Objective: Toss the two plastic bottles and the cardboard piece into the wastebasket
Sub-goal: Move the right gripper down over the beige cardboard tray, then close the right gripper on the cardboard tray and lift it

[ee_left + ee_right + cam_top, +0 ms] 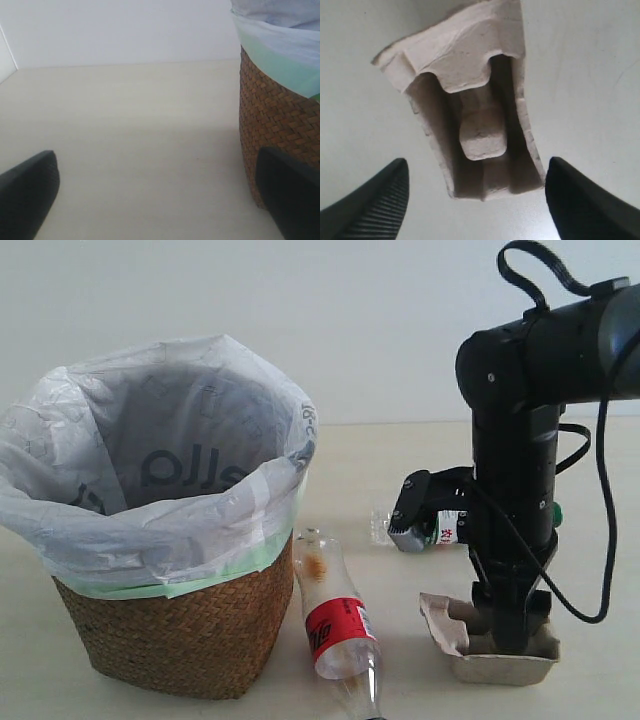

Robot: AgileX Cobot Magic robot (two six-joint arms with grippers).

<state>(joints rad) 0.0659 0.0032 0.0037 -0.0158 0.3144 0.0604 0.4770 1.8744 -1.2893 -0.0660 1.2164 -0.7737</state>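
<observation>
A: Nearest the surface's (pixel 400 455) front edge?
B: The red-label bottle; the right gripper (pixel 510 638) is down at the cardboard piece, jaws apart, 1 each side. The red-label bottle (pixel 335 625) lies beside the wastebasket (pixel 170 630).
A: Left gripper (pixel 155 200)?
B: Jaws apart, by the wastebasket's wall. Farther back, the green-cap bottle (pixel 445 530) lies behind the right arm (pixel 515 490).

**Materials and finish, as observed**

Wastebasket (pixel 170 635): brown woven wicker, rough, matt.
Its bag (pixel 150 440): thin translucent white plastic film, crinkled, with a faint sheen and a pale green edge.
Red-label bottle (pixel 335 625): clear plastic, glossy.
Green-cap bottle (pixel 447 530): clear plastic, mostly hidden by the arm.
Cardboard piece (pixel 480 115): grey-beige moulded pulp, matt, fibrous, ragged at the edges.
Table (pixel 400 460): pale, smooth, matt.
Fingers (pixel 372 212) of the right gripper (pixel 477 162): black, matt, one face finely ribbed.
Arm (pixel 520 360) housing: black, slight sheen.
</observation>
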